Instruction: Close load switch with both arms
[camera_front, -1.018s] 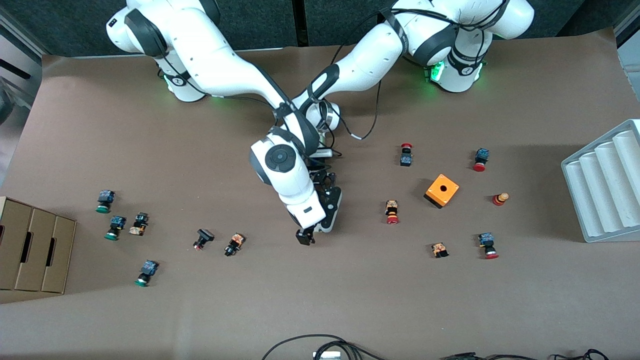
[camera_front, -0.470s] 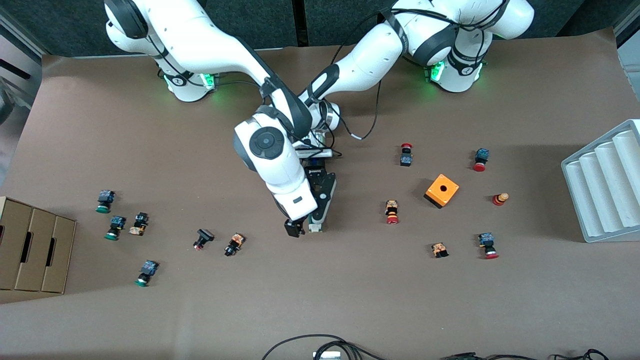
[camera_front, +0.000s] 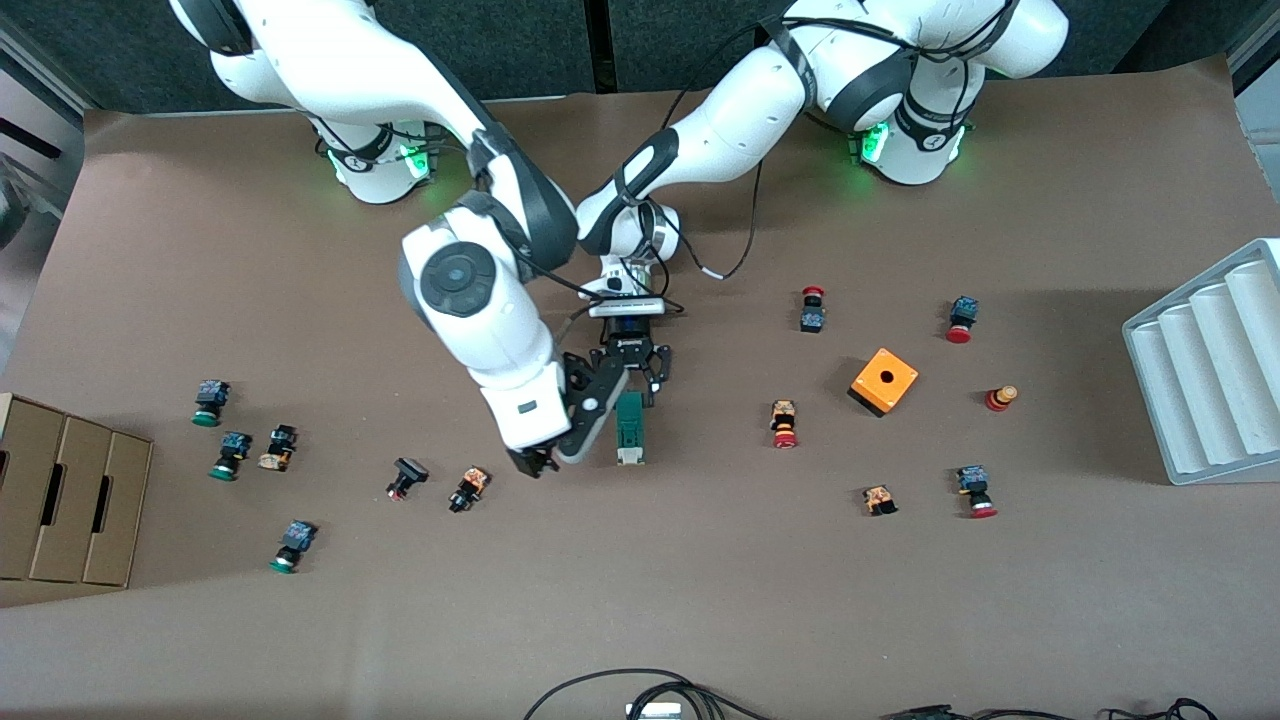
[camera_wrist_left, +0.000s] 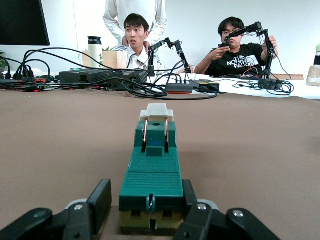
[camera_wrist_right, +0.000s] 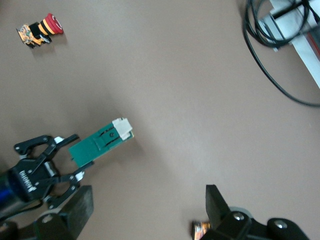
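Our left hand (camera_wrist_left: 150, 220) pinches the load switch (camera_wrist_left: 152, 165) on the surface (camera_front: 700, 560); its wrist view reveals the white handle (camera_wrist_left: 156, 113). Our right hand (camera_wrist_right: 145, 210) hangs spread over bare surface.

arms (camera_front: 700, 130): white shells, black joint bands | bases: green-lit | loose black cables | jaws: black

table (camera_front: 700, 600): brown | on it: load switch (camera_front: 629, 427) (mid-table), orange box (camera_front: 884, 381), scattered push buttons (camera_front: 784, 424)
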